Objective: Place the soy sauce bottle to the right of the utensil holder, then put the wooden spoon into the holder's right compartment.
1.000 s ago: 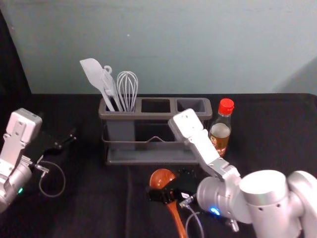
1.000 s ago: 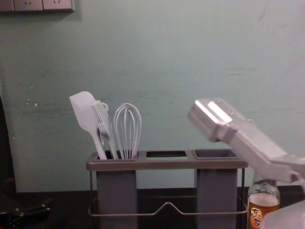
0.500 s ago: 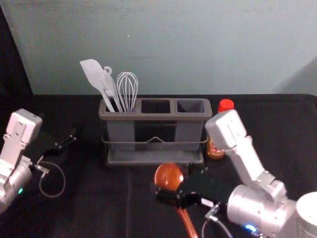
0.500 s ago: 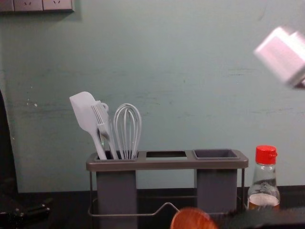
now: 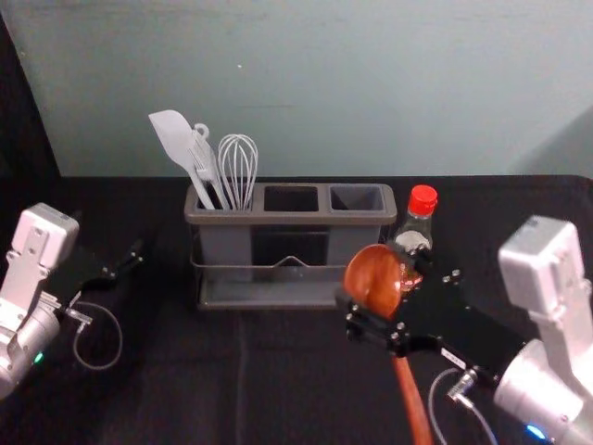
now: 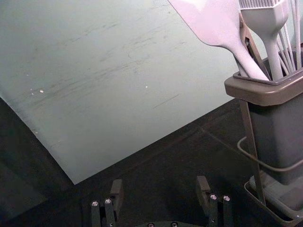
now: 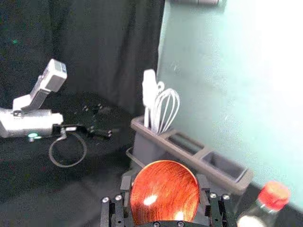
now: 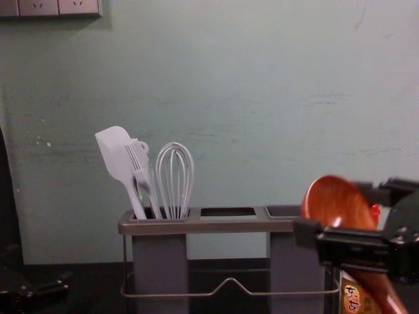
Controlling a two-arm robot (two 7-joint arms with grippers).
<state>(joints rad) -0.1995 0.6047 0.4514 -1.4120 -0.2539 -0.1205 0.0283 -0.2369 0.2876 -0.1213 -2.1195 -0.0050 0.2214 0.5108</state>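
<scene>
My right gripper (image 5: pixel 377 289) is shut on the wooden spoon (image 5: pixel 371 274) near its bowl, in front of the holder's right end, with the handle slanting down below. In the chest view, the right gripper (image 8: pixel 335 212) and spoon cover part of the bottle. Between the right gripper's (image 7: pixel 164 185) fingers the bowl shows large. The soy sauce bottle (image 5: pixel 423 200), red-capped, stands upright just right of the utensil holder (image 5: pixel 292 219). The holder's right compartment (image 5: pixel 358 197) is empty. My left gripper (image 5: pixel 125 262) is parked at the left; its wrist view shows the left gripper (image 6: pixel 160 185) open.
In the holder's left compartment stand a spatula (image 5: pixel 173 136), a brush and a whisk (image 5: pixel 239 167). The holder's middle compartment (image 5: pixel 291 198) is empty. A wall (image 5: pixel 324 83) rises behind the black-covered table (image 5: pixel 176 399).
My right gripper has carried the spoon up, forward and to the right, into the chest view. Its arm no longer crosses in front of the holder. The left arm and bottle have stayed put.
</scene>
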